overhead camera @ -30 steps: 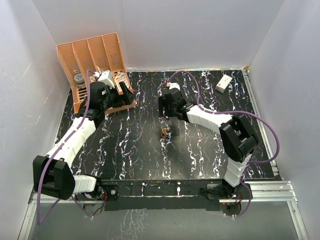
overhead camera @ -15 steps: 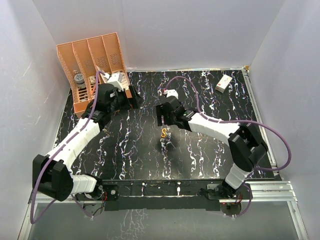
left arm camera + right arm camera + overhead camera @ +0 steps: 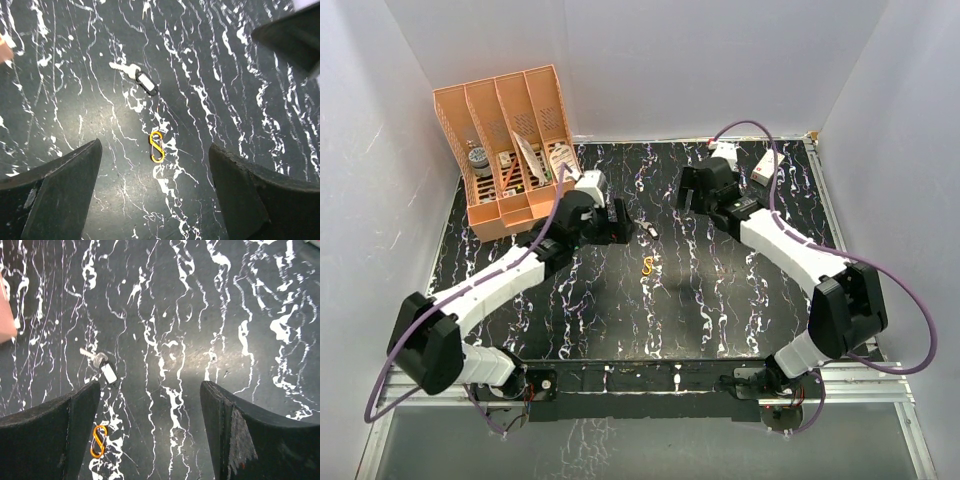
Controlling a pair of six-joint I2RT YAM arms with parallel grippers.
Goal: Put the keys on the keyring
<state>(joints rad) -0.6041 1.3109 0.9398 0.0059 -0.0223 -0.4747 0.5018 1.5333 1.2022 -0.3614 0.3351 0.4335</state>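
1. Keys (image 3: 140,78) lie flat on the black table (image 3: 720,300) with white streaks, near its middle. They look like a small silver bit joined to a dark bit.
2. The keyring (image 3: 157,146) is a tiny yellow-orange S shape. It lies flat near the keys, on the side closer to the arm bases. The two do not touch.
3. The left gripper (image 3: 622,222) hangs just to the left of the keys. Its fingers (image 3: 60,195) are wide apart and hold nothing.
4. The right gripper (image 3: 692,197) is farther back and to the right of the keys. Its fingers (image 3: 250,435) are wide apart too, with nothing in them.
5. An orange organizer (image 3: 505,150) stands in the far left corner, with small things in its slots.
6. A white box (image 3: 767,165) lies near the far right corner, close to the right arm.
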